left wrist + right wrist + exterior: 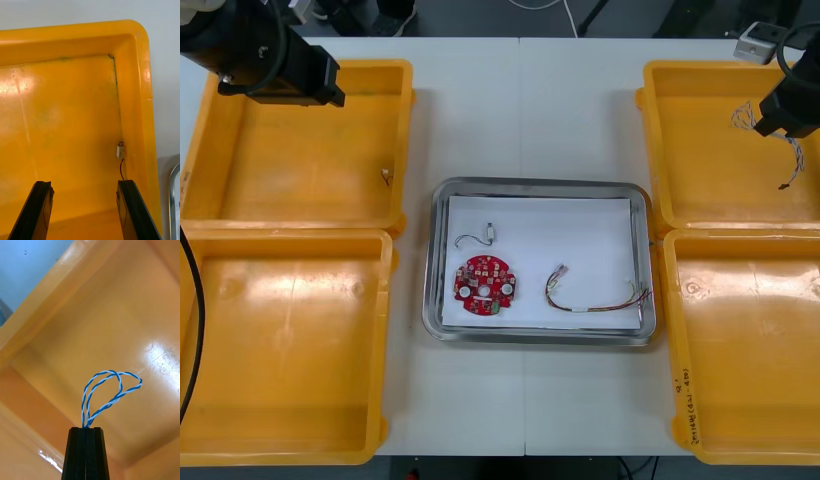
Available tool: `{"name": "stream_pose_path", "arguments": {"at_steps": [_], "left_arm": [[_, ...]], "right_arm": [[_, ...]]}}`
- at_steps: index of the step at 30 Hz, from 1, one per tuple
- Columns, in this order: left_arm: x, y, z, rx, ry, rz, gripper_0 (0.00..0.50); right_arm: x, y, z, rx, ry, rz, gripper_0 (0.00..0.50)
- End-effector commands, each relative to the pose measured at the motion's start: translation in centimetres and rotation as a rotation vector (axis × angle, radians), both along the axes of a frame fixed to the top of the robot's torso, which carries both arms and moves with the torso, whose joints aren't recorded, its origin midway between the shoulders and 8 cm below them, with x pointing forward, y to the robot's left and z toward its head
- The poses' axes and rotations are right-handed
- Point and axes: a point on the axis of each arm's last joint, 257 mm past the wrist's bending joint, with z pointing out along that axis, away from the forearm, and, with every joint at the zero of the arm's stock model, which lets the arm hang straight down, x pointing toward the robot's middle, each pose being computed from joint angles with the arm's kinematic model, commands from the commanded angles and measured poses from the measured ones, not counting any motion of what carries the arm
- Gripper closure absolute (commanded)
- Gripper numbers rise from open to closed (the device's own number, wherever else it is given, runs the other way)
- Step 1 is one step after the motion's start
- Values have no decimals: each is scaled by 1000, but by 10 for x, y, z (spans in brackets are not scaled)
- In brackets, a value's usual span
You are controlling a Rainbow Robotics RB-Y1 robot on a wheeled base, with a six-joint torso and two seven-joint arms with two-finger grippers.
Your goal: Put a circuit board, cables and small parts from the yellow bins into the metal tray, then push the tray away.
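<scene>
Right of the shiny metal tray [535,338], right gripper [86,429] fingers thinly pinch a twisted blue-white cable [112,390]; it may slip. Opposite, left gripper [84,183] gapes.

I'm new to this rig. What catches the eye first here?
The red circuit board lies in the white-lined metal tray mid-table. The right gripper, over the far right yellow bin, is shut on a twisted blue and white cable. The left gripper hangs open over the far left bin.
</scene>
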Motion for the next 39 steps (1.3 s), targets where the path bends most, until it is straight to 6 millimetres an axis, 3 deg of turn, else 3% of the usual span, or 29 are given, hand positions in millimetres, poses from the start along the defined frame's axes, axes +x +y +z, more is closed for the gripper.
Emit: {"name": "stream_pose_path", "arguments": {"at_steps": [1,11,18,21,30,39], "left_arm": [[4,31,17,51,-84,-65,0],[-7,34,-16,172,-74,-276,0],[-16,21,-36,230,-70,-441,0],[-20,12,-46,245,-71,-508,0],[-25,-8,-67,340,-94,-702,0],[-26,-24,-83,455,-107,-855,0]], "right_arm": [[-11,7,33,-3,-34,-15,500],[-22,104,46,-22,-82,101,500],[-44,177,22,-24,-42,185,500],[-56,198,9,-16,1,220,500],[-70,247,-25,-67,2,324,500],[-74,262,-81,-110,-19,389,500]]}}
